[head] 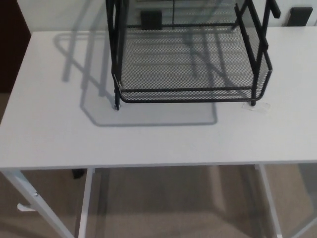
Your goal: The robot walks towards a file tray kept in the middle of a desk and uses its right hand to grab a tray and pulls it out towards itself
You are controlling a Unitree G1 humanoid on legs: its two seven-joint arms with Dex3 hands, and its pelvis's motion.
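Desk [74, 134]: white, flat top on white legs, over beige floor; dark wall edge at far left. File tray [190, 59]: black wire-mesh rack standing mid-desk toward the far edge, its lowest tray facing the robot. Judged light, rigid, liable to slide freely; best taken at the front rim bar [193, 90]. Hands: neither in view, state unknown.

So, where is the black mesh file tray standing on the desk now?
In the head view the file tray stands at the back of the white desk, slightly right of its middle, its shadow falling left; no robot hand shows.
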